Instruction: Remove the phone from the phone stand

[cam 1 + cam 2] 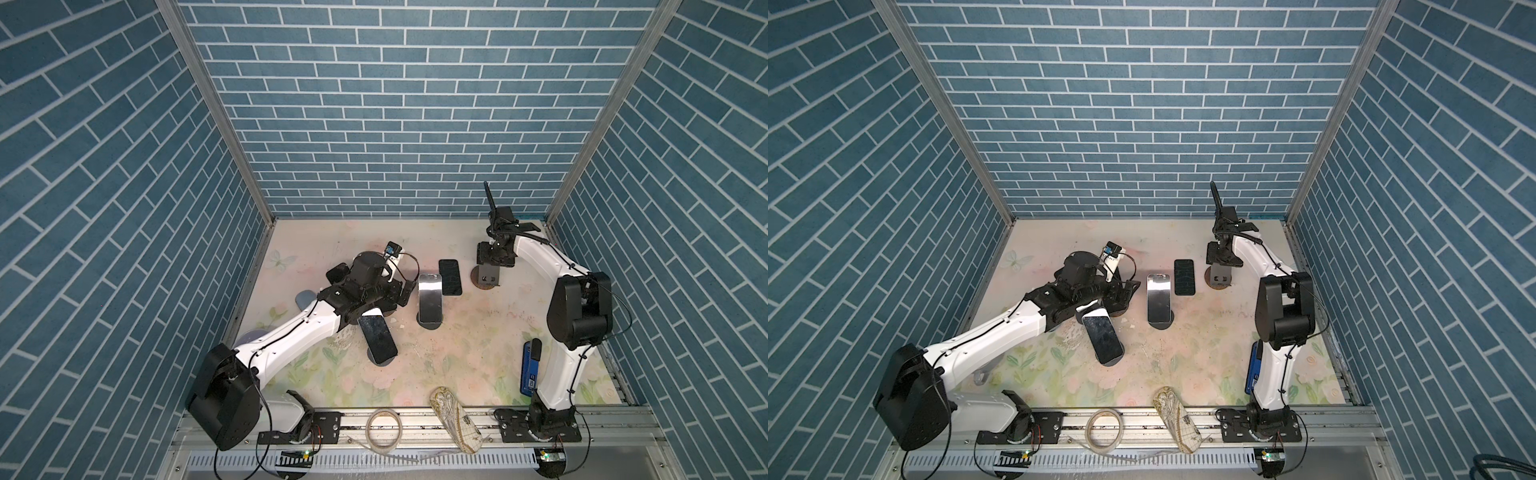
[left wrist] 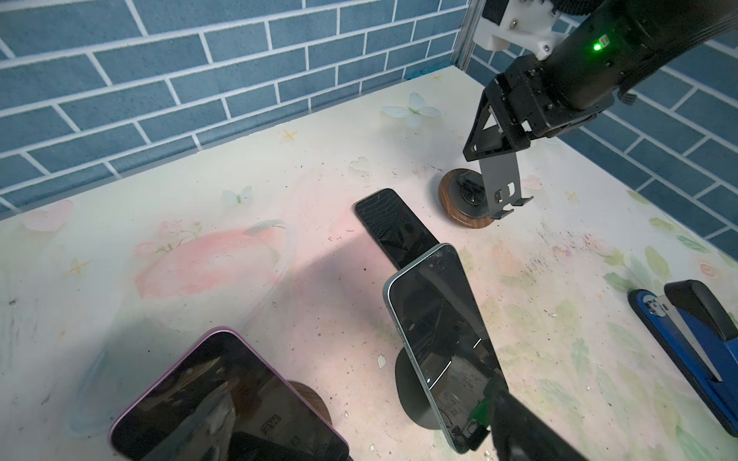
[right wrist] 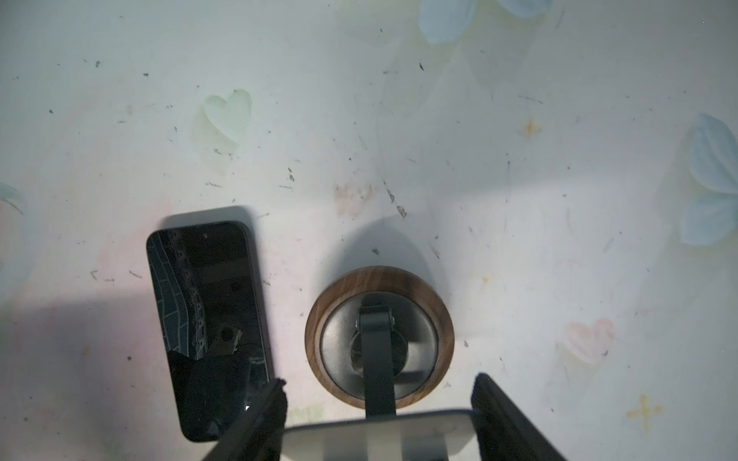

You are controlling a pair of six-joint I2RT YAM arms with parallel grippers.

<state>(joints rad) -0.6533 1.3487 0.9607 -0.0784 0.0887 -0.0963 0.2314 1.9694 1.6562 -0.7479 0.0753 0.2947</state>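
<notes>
An empty phone stand point(image 1: 487, 277) with a round wooden base point(image 3: 379, 337) stands at the back right. My right gripper point(image 3: 380, 381) is shut on the top of its grey plate point(image 2: 501, 175), one finger on each side. A black phone point(image 1: 451, 277) lies flat on the table just left of this stand, also seen in the right wrist view point(image 3: 207, 303). My left gripper point(image 1: 392, 305) hangs wide open and holds nothing, between a purple-edged phone point(image 2: 223, 403) and a green-edged phone point(image 2: 435, 343). Both lean on their own stands. One left finger point(image 2: 519, 423) overlaps the green-edged phone's lower corner.
A blue stapler lies on the table beside the right arm's base. A patterned glasses case point(image 1: 455, 419) and a coil of clear tubing point(image 1: 384, 426) lie on the front rail. Blue brick walls enclose the table on three sides.
</notes>
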